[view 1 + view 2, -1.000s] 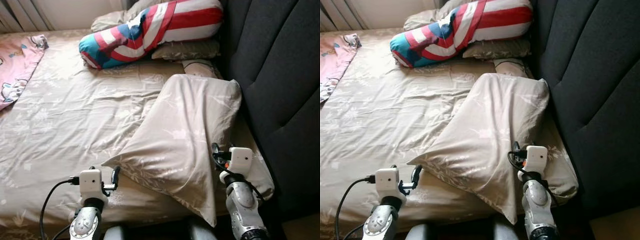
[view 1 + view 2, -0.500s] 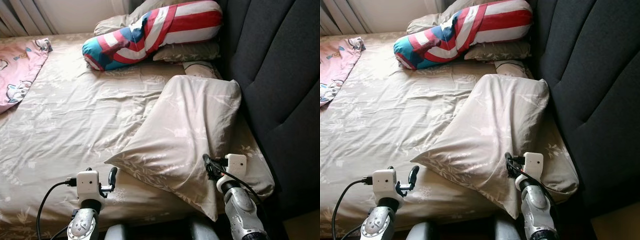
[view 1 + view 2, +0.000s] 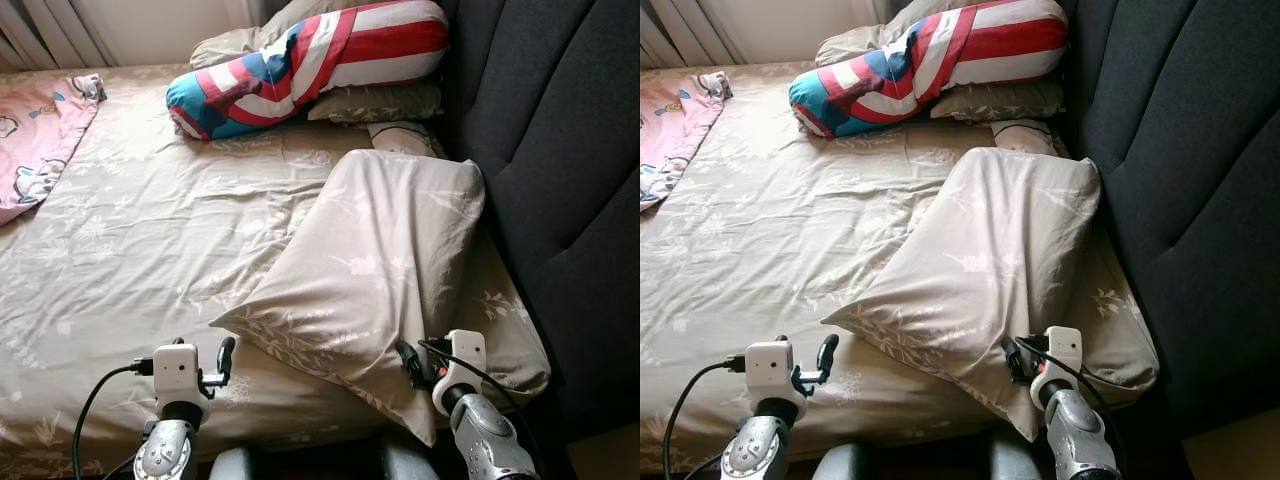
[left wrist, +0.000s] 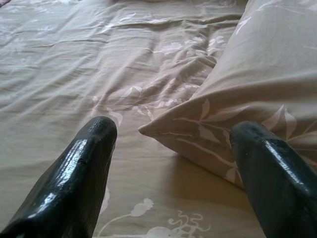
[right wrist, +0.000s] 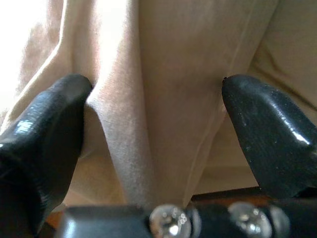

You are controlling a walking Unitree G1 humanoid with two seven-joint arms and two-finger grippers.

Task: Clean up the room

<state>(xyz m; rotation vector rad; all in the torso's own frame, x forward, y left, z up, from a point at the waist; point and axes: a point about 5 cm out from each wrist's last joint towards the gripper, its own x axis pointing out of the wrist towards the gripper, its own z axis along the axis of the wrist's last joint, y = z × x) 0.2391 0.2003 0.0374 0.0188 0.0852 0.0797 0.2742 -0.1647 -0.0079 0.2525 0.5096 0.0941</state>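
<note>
Lowering toward the bed's near edge, the right gripper now spreads its 2 fingers around the beige pillow by the headboard, suggesting a grasp, while the left gripper hovers open.

Dark grey padded headboard on the right side of the bed. Pale curtain folds top-left, probably a window behind, hard to tell. Wood-toned floor patch bottom-right corner.

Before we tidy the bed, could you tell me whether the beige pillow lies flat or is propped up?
Lying flat: the beige pillow lies on the bed beside the dark headboard, its lower corners resting on the sheet.
</note>
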